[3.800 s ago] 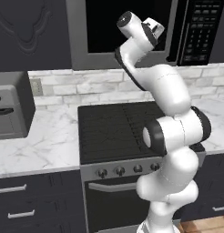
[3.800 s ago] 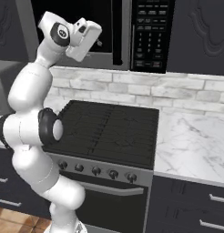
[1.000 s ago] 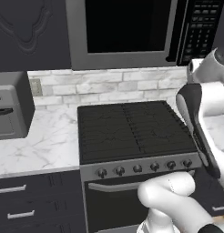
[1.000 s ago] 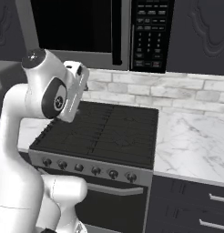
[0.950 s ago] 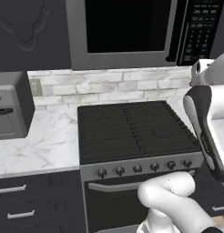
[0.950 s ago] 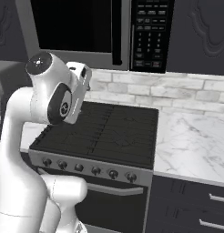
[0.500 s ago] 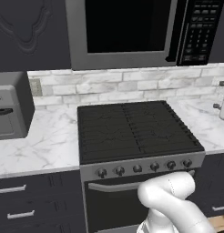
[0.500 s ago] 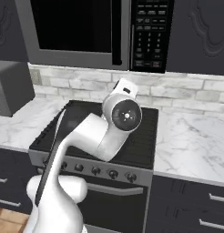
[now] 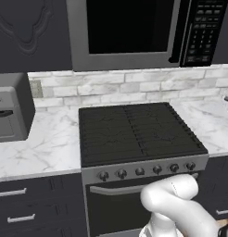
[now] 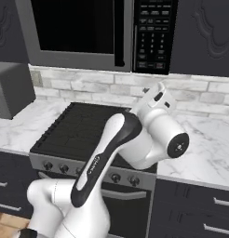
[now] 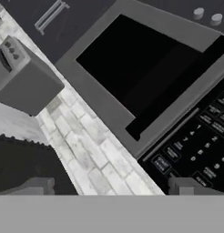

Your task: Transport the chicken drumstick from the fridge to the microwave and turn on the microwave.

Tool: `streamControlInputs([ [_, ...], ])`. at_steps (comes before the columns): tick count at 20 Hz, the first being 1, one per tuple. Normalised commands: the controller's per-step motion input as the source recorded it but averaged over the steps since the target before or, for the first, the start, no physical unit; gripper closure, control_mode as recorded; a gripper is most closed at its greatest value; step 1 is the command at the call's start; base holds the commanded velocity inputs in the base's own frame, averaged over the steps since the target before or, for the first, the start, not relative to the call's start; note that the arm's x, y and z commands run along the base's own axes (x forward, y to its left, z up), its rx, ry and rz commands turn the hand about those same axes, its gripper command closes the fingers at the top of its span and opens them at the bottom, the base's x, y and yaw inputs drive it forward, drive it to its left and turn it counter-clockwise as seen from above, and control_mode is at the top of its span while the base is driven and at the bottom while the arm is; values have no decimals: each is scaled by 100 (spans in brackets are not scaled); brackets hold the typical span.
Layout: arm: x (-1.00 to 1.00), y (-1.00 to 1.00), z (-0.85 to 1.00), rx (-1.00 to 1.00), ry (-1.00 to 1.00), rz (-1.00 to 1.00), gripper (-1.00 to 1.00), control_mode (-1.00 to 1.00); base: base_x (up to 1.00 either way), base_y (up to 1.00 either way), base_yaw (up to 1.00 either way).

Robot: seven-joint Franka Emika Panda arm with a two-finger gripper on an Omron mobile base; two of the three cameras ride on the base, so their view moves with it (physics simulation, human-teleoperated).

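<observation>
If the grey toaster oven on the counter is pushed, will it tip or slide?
The toaster oven looks low and boxy with a flat base, so it would probably slide, not tip. The marble counter looks smooth, so it may slip easily. Its bulk suggests it is heavy to lift.

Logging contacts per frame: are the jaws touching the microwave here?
Apart. In the hand view the gripper looks at the microwave across open backsplash.

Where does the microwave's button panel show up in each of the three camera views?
Left base view: button panel, upper right, right of the dark glass door.
Right base view: top centre, above the arm.
Hand view: lower right, tilted.
Shared landmark: the grey toaster oven on the counter, left of the stove.
</observation>
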Motion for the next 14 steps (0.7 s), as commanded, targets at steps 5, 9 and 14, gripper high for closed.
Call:
streamControlInputs([
  [5,80,-7,21,13,0,4,-100,-100,0,0,0],
  [9,85,5,12,0,0,0,100,-100,0,0,0],
  [14,56,1,13,0,0,0,100,-100,0,0,0],
])
